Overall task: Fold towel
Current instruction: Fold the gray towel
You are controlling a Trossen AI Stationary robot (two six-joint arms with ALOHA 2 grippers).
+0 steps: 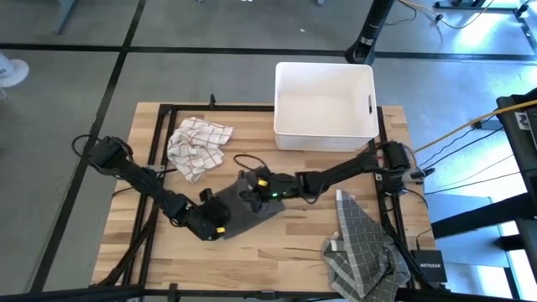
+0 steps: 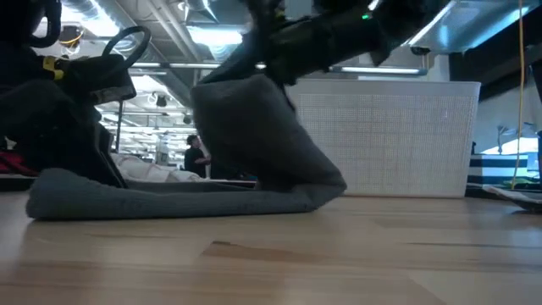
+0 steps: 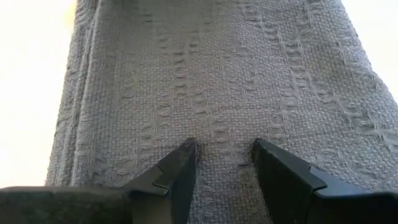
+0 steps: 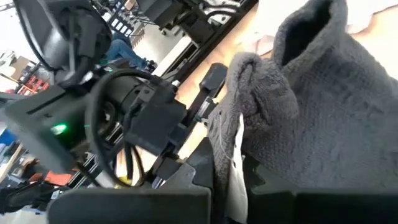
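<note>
The grey towel (image 1: 243, 205) lies at centre of the wooden surface (image 1: 277, 252), slightly left of middle in the high view. The right gripper (image 1: 252, 186) is clenched on one edge of it: the right wrist view shows bunched cloth and a white label pinched between the fingers. In the low view that edge stands raised in a steep fold above the flat remainder.

The left gripper (image 3: 225, 163) sits at the towel's lower-left part in the high view, fingers parted and pressed against the weave, holding nothing closed between them.

Judged step: carrying the lifted edge across to lay one half over the other. To do it well, the right gripper should keep its pinch firm and travel low and level toward the left gripper, so the cloth rolls over rather than drags. The left gripper should pin the lower layer flat, then clear out before the edges meet. Release only once the edges align.

Also present: a white bin (image 1: 325, 105) upper centre, a checked white cloth (image 1: 197, 144) upper left, a grey gridded cloth (image 1: 361, 247) lower right.
</note>
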